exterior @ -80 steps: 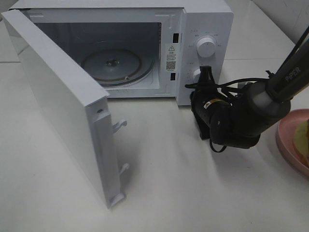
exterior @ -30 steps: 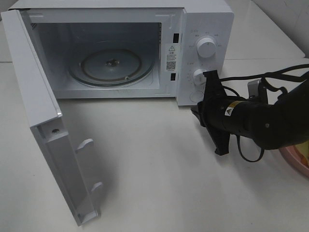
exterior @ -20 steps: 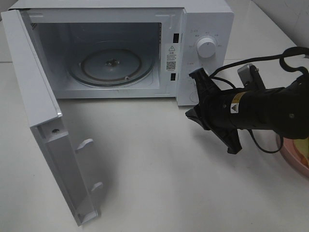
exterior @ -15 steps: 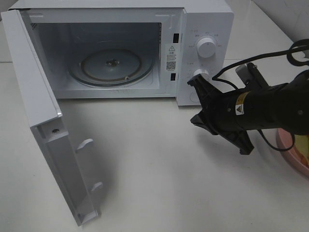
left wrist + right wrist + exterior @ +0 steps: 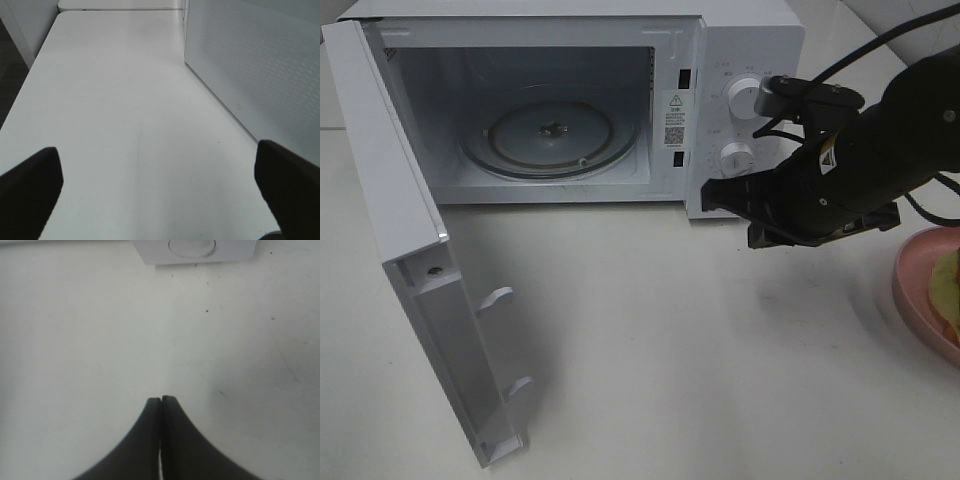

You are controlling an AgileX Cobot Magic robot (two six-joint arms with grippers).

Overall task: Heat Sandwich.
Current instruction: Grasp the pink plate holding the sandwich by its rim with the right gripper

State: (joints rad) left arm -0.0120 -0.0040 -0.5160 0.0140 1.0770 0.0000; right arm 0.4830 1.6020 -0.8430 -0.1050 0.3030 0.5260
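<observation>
**Sandwich is sitting off the microwave's knob side, so it's the right arm's job**

I'm looking at a smooth white table [image 5: 670, 400] with the boxy white microwave [image 5: 745, 40] at the back, its door [image 5: 400, 230] swung wide open. The glossy glass turntable [image 5: 550, 135] inside is sitting bare.

The round pink plate [image 5: 912, 290] is lying out past the microwave's knob side, half cut off. The sandwich [image 5: 948, 290] is resting on it, flat and pale yellow-green. I can't tell its long axis, since too little is showing.

My right gripper [image 5: 161, 402] is hovering just in front of the knob panel, black fingers pressed together on nothing. It's pointing toward the door side, so the sandwich is lying behind it, and I'm guessing it needs to swing round.

The left gripper [image 5: 156, 150] is sitting spread wide and empty beside the door's outer face, well apart from the plate.
</observation>
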